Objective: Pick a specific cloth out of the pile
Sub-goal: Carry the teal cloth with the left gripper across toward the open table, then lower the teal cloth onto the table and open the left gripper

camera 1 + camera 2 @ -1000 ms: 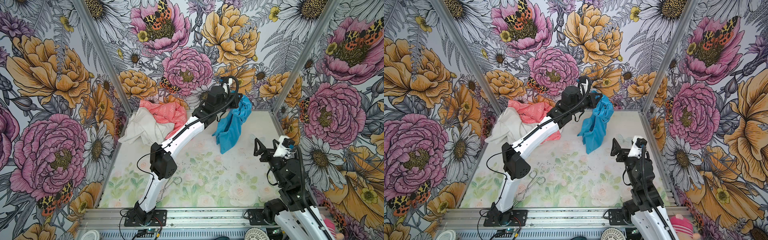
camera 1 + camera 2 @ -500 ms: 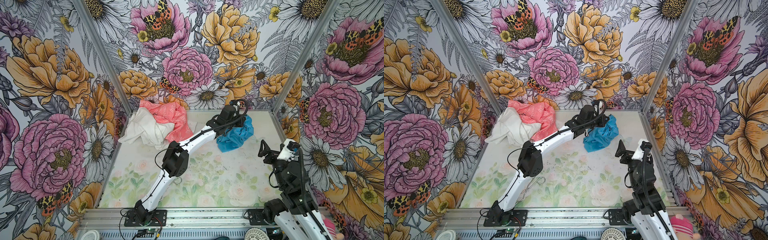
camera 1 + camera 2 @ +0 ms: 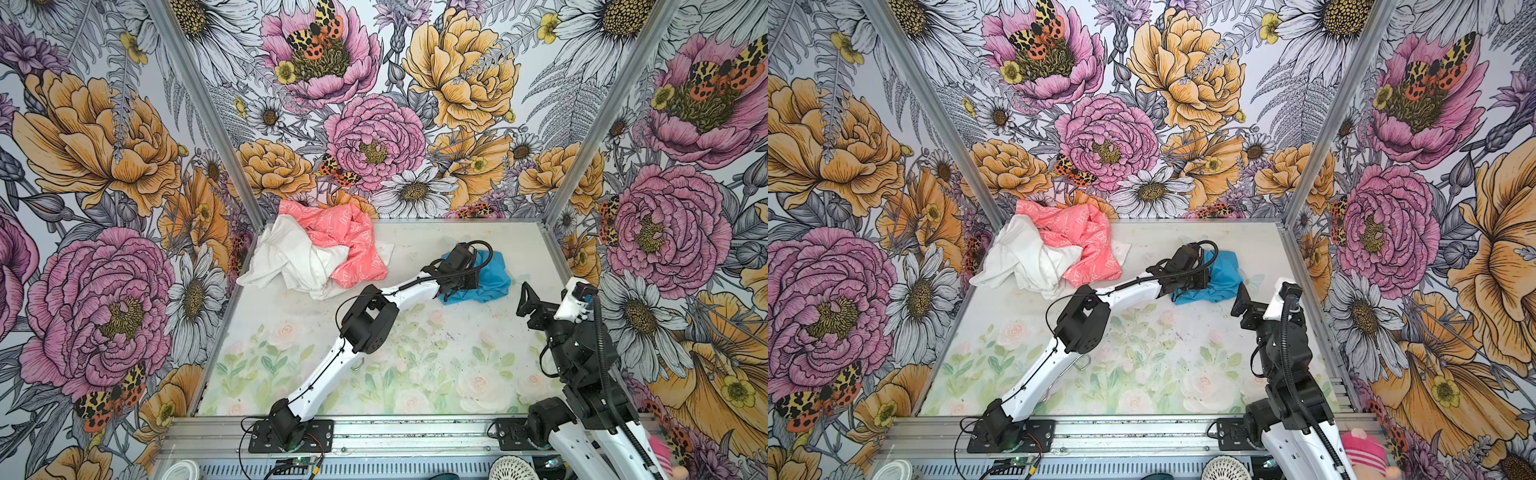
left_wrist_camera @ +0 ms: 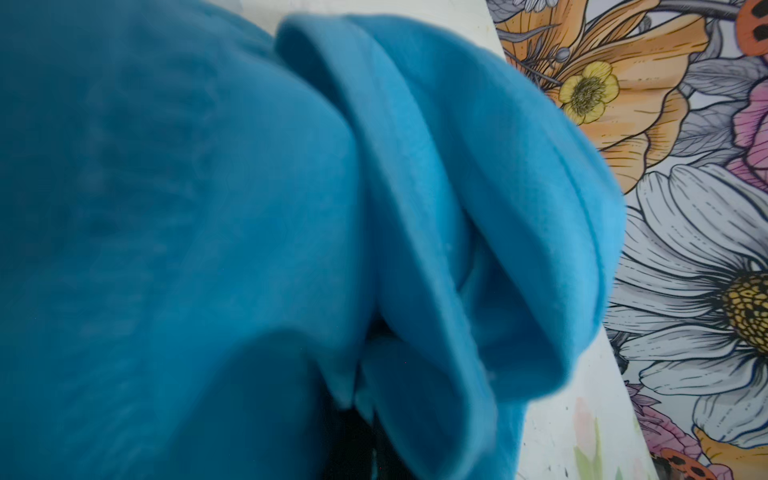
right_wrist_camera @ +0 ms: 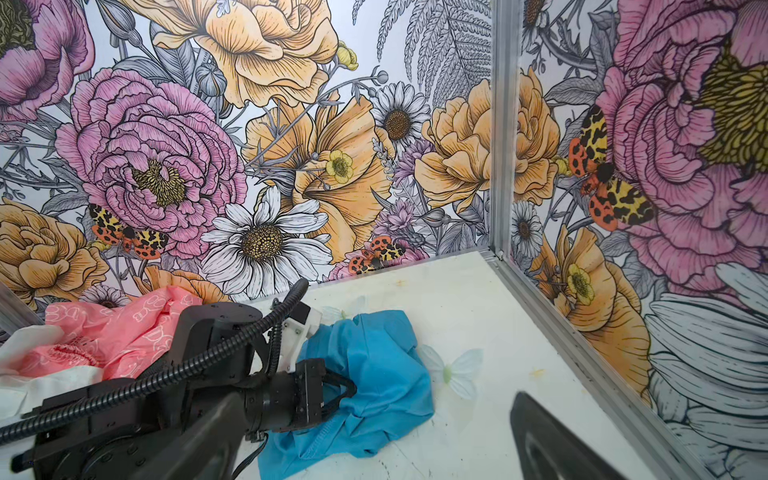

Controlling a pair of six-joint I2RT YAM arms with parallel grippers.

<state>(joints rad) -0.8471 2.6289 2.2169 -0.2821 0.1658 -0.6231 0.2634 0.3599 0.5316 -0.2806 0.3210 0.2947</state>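
At the far left corner of the table [image 3: 415,332] lies the pile [image 3: 316,257]: a white cloth [image 3: 286,259] partly under a pink printed cloth [image 3: 345,241]. To its right and well apart from it, your left gripper [image 3: 471,278] sits low, jaws pinched together on a fold of the blue cloth [image 3: 492,276]. That cloth lies crumpled on the table near the right wall. Farther right, your right gripper [image 3: 530,301] hangs empty, jaws wide apart. This looks like the set-down step. Next you likely need to let go and lift clear without snagging fabric.
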